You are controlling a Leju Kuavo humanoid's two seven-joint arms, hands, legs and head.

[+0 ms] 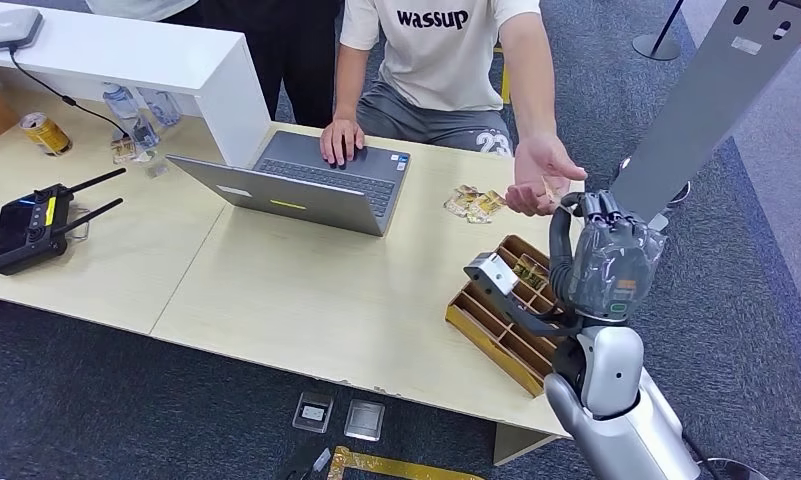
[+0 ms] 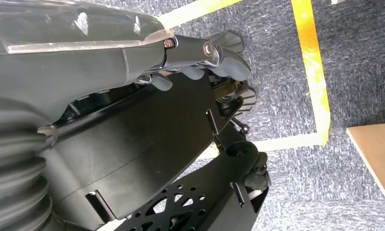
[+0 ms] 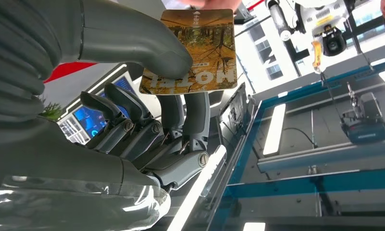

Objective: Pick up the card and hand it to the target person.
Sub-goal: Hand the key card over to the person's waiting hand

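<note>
— What's the right robot hand (image 1: 606, 255) doing?

— I see it raised past the table (image 1: 306, 290) edge, thick grey thumb and dark fingers (image 3: 190, 115) pinching the card (image 3: 196, 50): a flat, rounded-corner rectangle printed with an autumn forest in orange and brown.

— Where's the person?

— Seated behind the pale wood-grain table, one hand on the grey laptop (image 1: 306, 185). Their other hand, the open palm (image 1: 541, 170), is turned up just above my robot hand, fingertips at the card's far edge.

— And the left robot hand (image 2: 195, 62)?

— It hangs over blue-grey carpet (image 2: 358, 57) with yellow tape lines (image 2: 313, 62); glossy dark fingers curled in, holding nothing.

— Anything near the card?

— A brown compartmented wooden tray (image 1: 496, 325) sits on the table just below my wrist.
</note>
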